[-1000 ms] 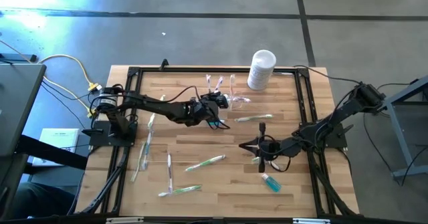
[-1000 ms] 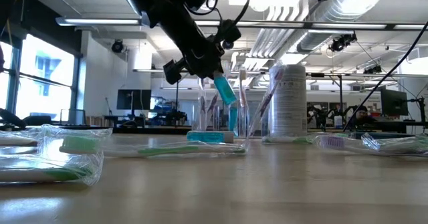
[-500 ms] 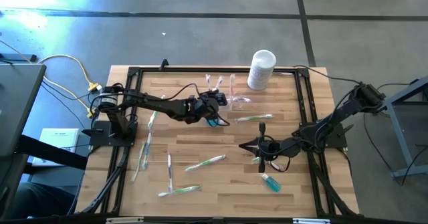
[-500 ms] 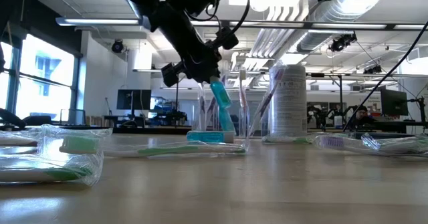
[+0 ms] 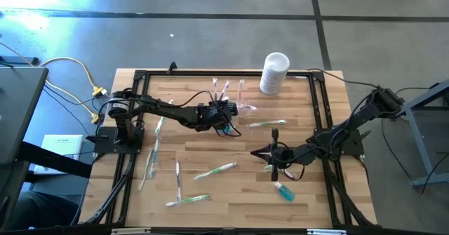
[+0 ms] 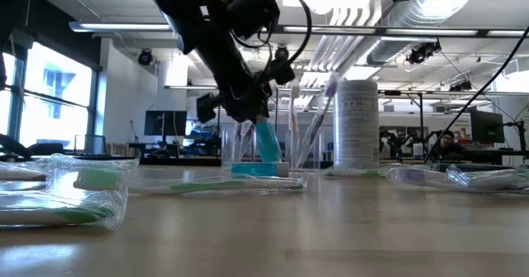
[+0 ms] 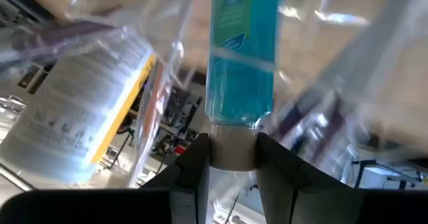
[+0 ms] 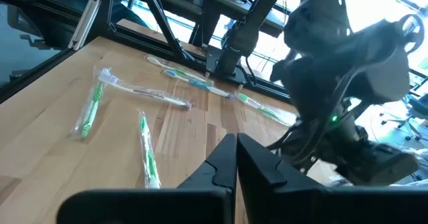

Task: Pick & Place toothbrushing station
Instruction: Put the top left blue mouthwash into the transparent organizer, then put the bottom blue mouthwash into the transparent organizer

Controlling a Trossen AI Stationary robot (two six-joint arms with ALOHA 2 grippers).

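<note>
The wooden table (image 5: 231, 154) carries a black frame (image 5: 135, 116) round its edge. The left arm (image 5: 168, 111) reaches from that frame's left side toward the clear holder (image 5: 231, 98), which stands upright near the table's far edge, left of the white container (image 5: 273, 72) and apart from it. The right arm (image 5: 337, 138) is held raised, right of the holder and nearer the front edge.

The left gripper (image 5: 226, 113) sits at the holder's near side, its fingers (image 7: 194, 167) clamped partway on the white cap of a teal tube (image 7: 241, 53). In the low view the tube (image 6: 266, 140) hangs cap-up, tilted, its lower end down at the holder (image 6: 256, 149); whether it is inside a compartment or just in front, I cannot tell. Toothbrushes (image 6: 293, 128) stand upright in the holder, some leaning toward the container (image 6: 357, 124).

The right gripper (image 5: 265, 153) rests well away from the holder, fingers (image 8: 237, 157) pressed together with nothing between them. A second teal tube (image 5: 283, 190) lies just in front of it. Wrapped toothbrushes (image 5: 215, 170) lie scattered between holder and front edge
</note>
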